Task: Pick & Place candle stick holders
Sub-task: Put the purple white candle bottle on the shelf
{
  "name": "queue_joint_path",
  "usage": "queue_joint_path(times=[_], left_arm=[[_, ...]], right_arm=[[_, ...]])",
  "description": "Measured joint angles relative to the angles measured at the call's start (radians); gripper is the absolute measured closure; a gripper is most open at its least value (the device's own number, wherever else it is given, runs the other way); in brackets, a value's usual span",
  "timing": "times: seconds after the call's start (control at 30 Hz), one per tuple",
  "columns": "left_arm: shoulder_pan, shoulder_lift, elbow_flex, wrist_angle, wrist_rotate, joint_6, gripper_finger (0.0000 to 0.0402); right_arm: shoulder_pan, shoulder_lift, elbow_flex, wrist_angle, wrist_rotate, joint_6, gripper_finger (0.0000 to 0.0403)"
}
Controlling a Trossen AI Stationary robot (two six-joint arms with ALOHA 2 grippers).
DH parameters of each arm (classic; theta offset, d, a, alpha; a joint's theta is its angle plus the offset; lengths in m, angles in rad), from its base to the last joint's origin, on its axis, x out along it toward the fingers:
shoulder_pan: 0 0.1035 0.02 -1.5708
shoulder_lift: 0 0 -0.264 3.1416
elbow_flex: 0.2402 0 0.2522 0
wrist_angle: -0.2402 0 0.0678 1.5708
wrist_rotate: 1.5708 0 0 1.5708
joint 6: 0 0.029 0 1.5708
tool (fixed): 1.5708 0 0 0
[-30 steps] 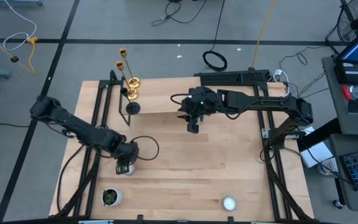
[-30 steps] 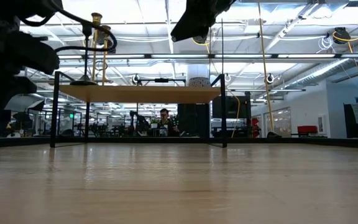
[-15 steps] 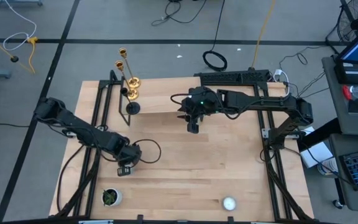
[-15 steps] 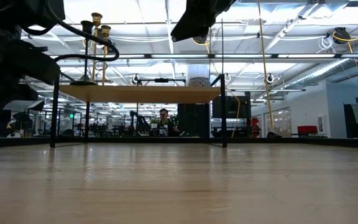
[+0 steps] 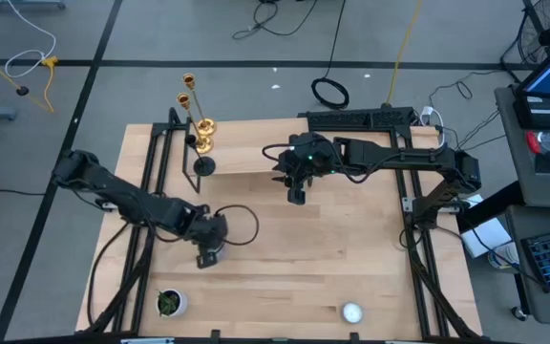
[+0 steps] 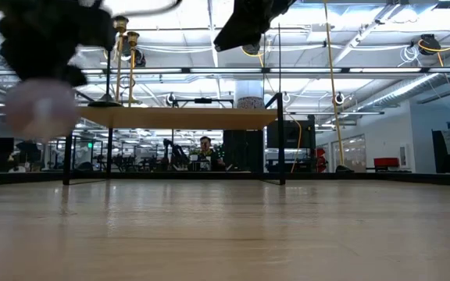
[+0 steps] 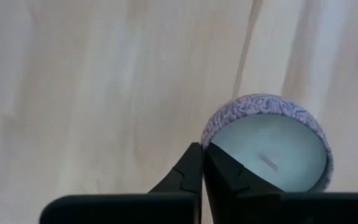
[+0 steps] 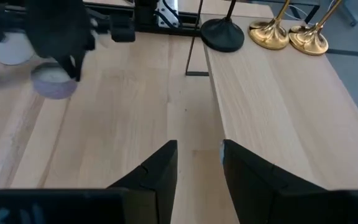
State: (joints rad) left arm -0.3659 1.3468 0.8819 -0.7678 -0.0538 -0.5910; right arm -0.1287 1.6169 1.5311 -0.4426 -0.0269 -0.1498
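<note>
My left gripper (image 5: 209,254) is shut on a small round tealight cup (image 7: 267,144) with a patterned wall and pale wax; in the low view the cup (image 6: 41,110) hangs in the air. Two gold candle stick holders (image 8: 270,34) (image 8: 308,38) and a black one (image 8: 223,35) stand on their round bases on a raised wooden shelf (image 5: 251,159). My right gripper (image 5: 297,197) hovers open by the shelf's near edge, nothing between its fingers (image 8: 160,167). Another tealight cup (image 5: 352,311) sits near the table's front edge. My left gripper pinches the cup's rim (image 7: 207,140) at one side, one finger (image 7: 188,171) outside the wall and the other (image 7: 229,177) inside over the wax. The fingers come from above. The cup hangs below them, lifted clear of the table, its open top up.
A small green plant in a white pot (image 5: 170,303) stands at the front left. The shelf's black frame legs (image 6: 69,140) (image 6: 280,140) rise from the table at the back. Bare wood lies between the two arms.
My left gripper has shut on the tealight cup's rim, risen and moved toward the table's right edge. The cup, which stood on the table, now hangs lifted clear below the fingers.
</note>
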Motion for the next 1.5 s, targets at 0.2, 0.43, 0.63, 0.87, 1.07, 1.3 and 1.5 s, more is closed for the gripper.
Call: queue_joint_path(times=[0.2,0.43,0.63,0.87,1.07,1.3,1.5], left_arm=[[0.026,0.0,0.169,-0.03,-0.142,0.1,0.0393],[0.122,0.033,0.362,-0.163,-0.222,0.25,0.0395],[0.193,0.117,0.574,-0.304,-0.254,0.372,0.0394],[0.256,0.185,0.613,-0.316,-0.388,0.273,0.0395],[0.308,0.241,0.612,-0.314,-0.435,0.214,0.0396],[0.386,0.257,0.612,-0.303,-0.493,0.23,0.0395],[0.441,0.257,0.612,-0.27,-0.489,0.252,0.0398]], right_arm=[[0.0,0.0,0.0,-0.033,0.0,0.006,0.0277],[0.0,0.0,-0.053,-0.056,0.0,0.002,0.0277],[0.012,0.0,-0.135,-0.054,-0.001,0.033,0.0277],[0.045,0.0,-0.186,-0.043,0.0,0.033,0.0277],[0.08,0.0,-0.187,-0.04,-0.001,0.033,0.0277],[0.112,0.0,-0.187,-0.04,0.0,0.034,0.0277],[0.133,0.0,-0.187,-0.043,-0.002,0.042,0.0277]])
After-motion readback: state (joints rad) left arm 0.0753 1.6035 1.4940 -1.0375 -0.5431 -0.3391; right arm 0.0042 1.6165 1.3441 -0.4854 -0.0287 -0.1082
